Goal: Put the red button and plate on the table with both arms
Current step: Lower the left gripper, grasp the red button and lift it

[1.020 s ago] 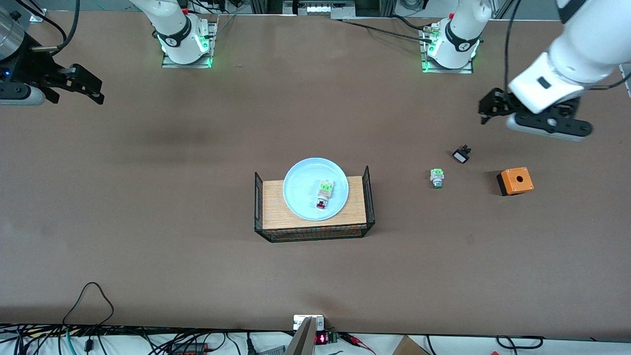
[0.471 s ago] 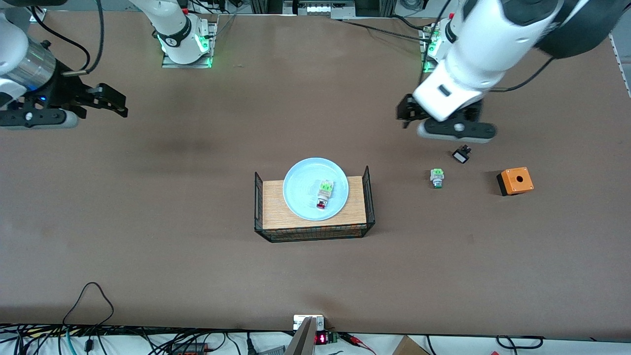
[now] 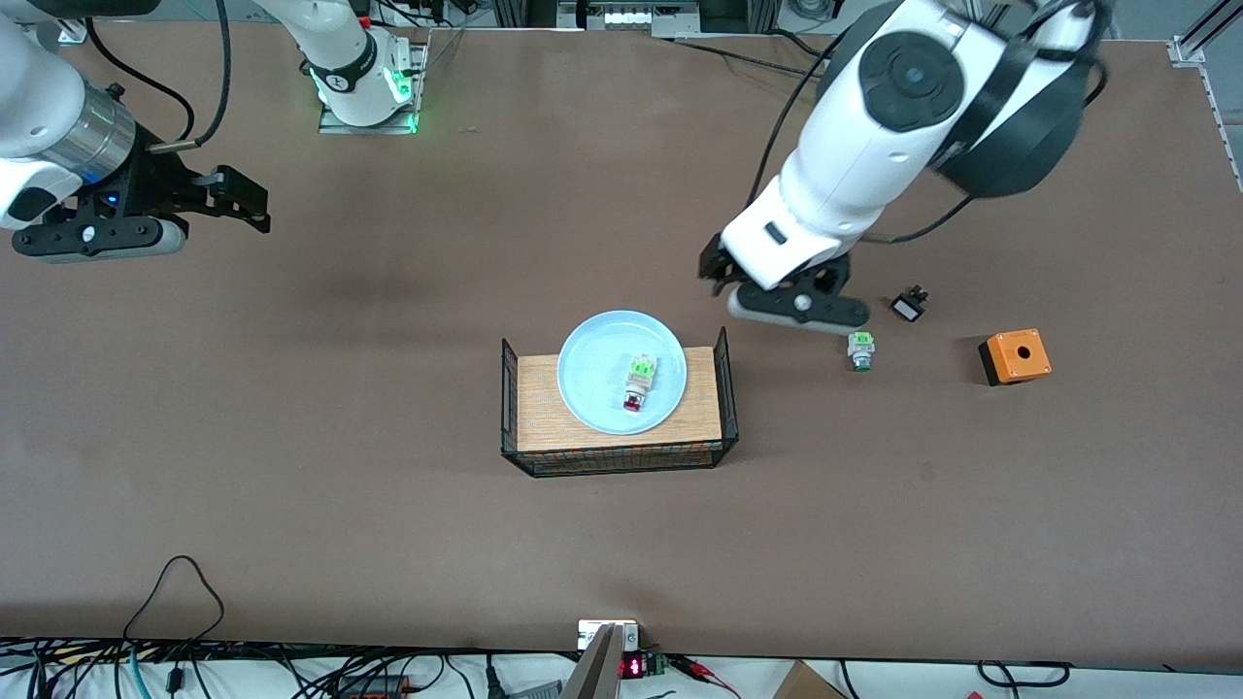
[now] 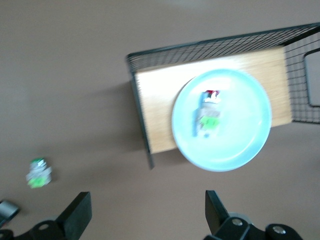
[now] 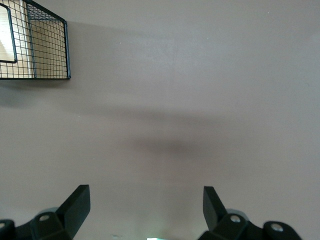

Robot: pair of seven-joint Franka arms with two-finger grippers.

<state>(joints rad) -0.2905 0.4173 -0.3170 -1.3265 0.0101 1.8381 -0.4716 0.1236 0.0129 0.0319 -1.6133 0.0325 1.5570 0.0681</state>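
1. We take the wooden board [image 3: 619, 403] with black wire sides as our landmark; it sits mid-table [image 3: 388, 505].
2. The plate [image 3: 621, 371] rests on the board, overhanging its edge that lies farther from the front camera. The red button [image 3: 637, 384] lies in the plate, red tip toward the front camera. Neither is on the table yet, so we judge the task barely begun.
3. Our left gripper [image 4: 145, 212] hangs in the air over bare table just beside the board, toward the left arm's end. Its fingers are spread wide and hold nothing, which we read as readiness to take the button or the plate's rim.
4. Our right gripper [image 5: 145, 210] hovers over bare table well apart from the board, toward the right arm's end, also spread wide and empty.
5. Compared with half a second ago, the left gripper has swung much closer to the board, while the right gripper has crept only slightly toward it.
6. Plate, button, the green-tipped switch [image 3: 860, 350], the small black part [image 3: 909, 305] and the orange box [image 3: 1015, 356] have not moved.
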